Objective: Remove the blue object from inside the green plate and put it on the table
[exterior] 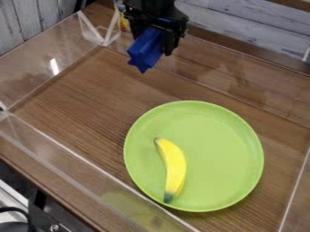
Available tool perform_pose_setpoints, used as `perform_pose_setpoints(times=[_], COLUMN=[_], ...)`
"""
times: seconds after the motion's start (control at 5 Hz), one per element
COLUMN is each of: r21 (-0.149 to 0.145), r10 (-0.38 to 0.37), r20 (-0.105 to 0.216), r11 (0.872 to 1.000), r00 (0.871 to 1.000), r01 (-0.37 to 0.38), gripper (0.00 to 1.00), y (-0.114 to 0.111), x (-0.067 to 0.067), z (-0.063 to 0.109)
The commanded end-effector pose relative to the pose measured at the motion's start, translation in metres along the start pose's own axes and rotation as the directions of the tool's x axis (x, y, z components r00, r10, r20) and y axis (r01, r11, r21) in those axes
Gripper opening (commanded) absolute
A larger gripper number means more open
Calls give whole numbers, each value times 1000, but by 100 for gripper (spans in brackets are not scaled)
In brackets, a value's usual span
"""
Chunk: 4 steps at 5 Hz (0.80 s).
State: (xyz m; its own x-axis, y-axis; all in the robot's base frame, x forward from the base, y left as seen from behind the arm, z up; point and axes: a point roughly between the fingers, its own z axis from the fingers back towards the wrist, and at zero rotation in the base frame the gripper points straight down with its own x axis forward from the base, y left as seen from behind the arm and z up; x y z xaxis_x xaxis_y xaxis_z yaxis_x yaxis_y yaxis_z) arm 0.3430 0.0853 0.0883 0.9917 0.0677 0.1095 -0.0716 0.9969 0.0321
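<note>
Wood-grain table (pixel 85 109) with clear acrylic walls (pixel 36 63) is lying bare at the far end, where the gripper (pixel 154 41) is hanging, pinching the blue object (pixel 145 52) by its upper part — the block is dangling tilted above the wood, well apart from the green plate (pixel 224 136). Only the banana (pixel 172 169) is lying in the plate — likely why the arm is hovering over open space for set-down.

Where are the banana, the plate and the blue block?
banana (pixel 171 169): camera view, middle of the fruit.
plate (pixel 230 136): camera view, bare green inside.
blue block (pixel 144 52): camera view, its side below the gripper.
</note>
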Motion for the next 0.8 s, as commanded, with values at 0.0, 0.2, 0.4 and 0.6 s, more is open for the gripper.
perform_pose_setpoints(times=[0.0, 0.2, 0.4, 0.6], r21=[15, 10, 1, -9], r10=[-1, -8, -12, -12], r20=[66, 67, 80, 96], r11=[1000, 1000, 1000, 1000], r00=[998, 998, 997, 995], r01=[0, 7, 12, 13], gripper=[0, 0, 0, 0], y=[3, -1, -10, -19], x=[7, 2, -1, -4], z=[13, 9, 9, 11])
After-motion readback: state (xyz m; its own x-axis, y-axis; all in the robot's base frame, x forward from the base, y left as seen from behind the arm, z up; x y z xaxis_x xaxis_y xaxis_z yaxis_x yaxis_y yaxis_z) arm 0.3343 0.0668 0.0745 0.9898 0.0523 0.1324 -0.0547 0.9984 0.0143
